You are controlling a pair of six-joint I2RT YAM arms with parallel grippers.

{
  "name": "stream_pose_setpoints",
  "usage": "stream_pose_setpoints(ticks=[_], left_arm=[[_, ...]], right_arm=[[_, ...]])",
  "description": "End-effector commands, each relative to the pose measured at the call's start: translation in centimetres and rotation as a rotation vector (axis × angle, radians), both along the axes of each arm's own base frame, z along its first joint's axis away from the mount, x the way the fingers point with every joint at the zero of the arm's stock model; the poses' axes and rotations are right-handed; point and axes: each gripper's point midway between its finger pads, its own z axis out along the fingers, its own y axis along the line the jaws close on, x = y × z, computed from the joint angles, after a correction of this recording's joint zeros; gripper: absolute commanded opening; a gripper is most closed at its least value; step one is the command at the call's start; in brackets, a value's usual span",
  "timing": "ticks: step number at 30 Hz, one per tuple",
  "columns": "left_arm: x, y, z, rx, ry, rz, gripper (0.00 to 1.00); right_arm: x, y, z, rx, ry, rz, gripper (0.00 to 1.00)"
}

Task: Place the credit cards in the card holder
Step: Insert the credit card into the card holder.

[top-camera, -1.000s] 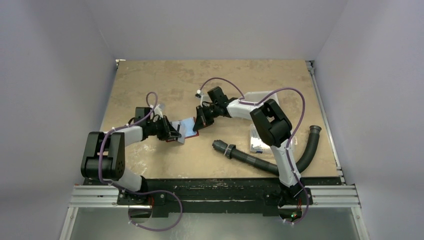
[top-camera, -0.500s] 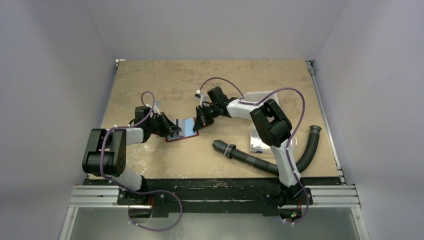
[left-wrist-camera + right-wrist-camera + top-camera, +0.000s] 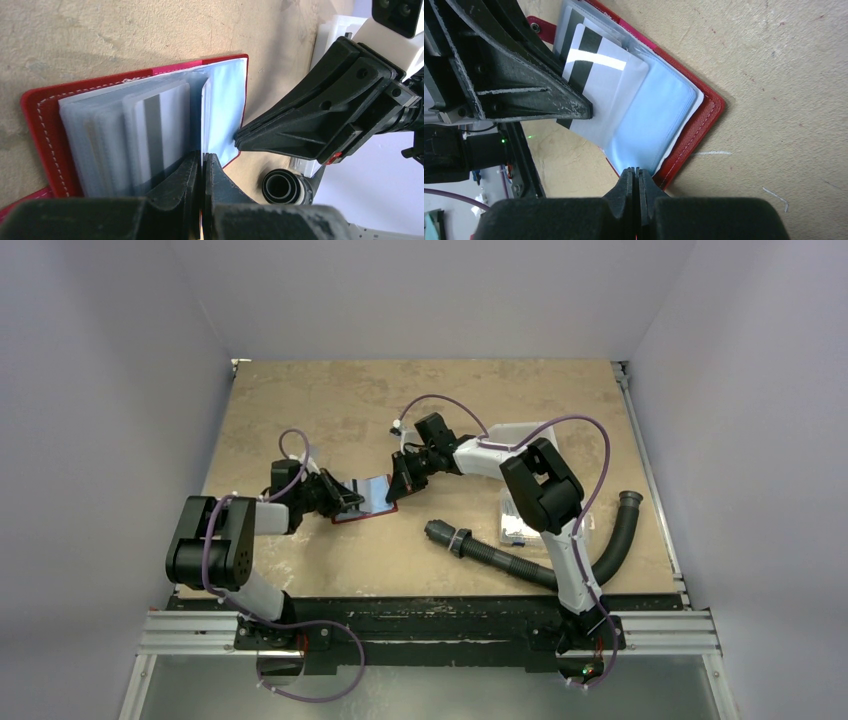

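**A:** Where does the card holder (image 3: 365, 502) sit?

**B:** It lies open on the desk (image 3: 400, 390), about midway between the far and near edges and a little nearer the left edge than the right; the red cover is down and the clear sleeves face up.

**A:** And the left claw (image 3: 202, 159)?

**B:** It is clamped on a pale card (image 3: 609, 75) with a dark stripe; the card juts from the sleeves, part in and part out.

**A:** The right claw (image 3: 637, 172)?

**B:** Its fingers are pressed together; the tips touch the holder's edge where the pale blue sleeve meets the red rim; whether anything is pinched there cannot be told.

**A:** Any other cards?

**B:** A second striped card (image 3: 157, 125) shows inside a sleeve beside the first.

**A:** What else is on the desk?

**B:** A black ribbed hose (image 3: 500, 558) lies toward the near right corner; a clear box (image 3: 515, 520) sits just beyond it.
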Motion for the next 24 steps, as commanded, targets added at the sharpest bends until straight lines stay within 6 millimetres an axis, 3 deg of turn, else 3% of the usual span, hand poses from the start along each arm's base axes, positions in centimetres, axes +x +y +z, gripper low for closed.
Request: stream_pose_setpoints(ticks=[1, 4, 9, 15, 24], left_arm=[[-0.3, -0.8, -0.1, 0.023, -0.015, 0.038, 0.0], [-0.1, -0.8, 0.4, 0.088, -0.037, 0.061, 0.09], [0.0, 1.1, 0.1, 0.26, 0.008, 0.085, 0.3], [-0.8, 1.9, -0.2, 0.327, 0.051, 0.06, 0.42], [-0.6, 1.5, 0.2, 0.324, 0.044, 0.03, 0.49]], right_arm=[[-0.4, -2.5, -5.1, -0.148, 0.035, -0.049, 0.0], [-0.5, -2.5, -4.9, -0.145, 0.034, -0.05, 0.0], [-0.3, -2.4, -4.6, -0.141, 0.025, -0.051, 0.0], [-0.5, -2.5, -4.8, -0.145, 0.027, -0.047, 0.0], [-0.9, -2.8, -5.0, -0.147, 0.03, -0.042, 0.0]])
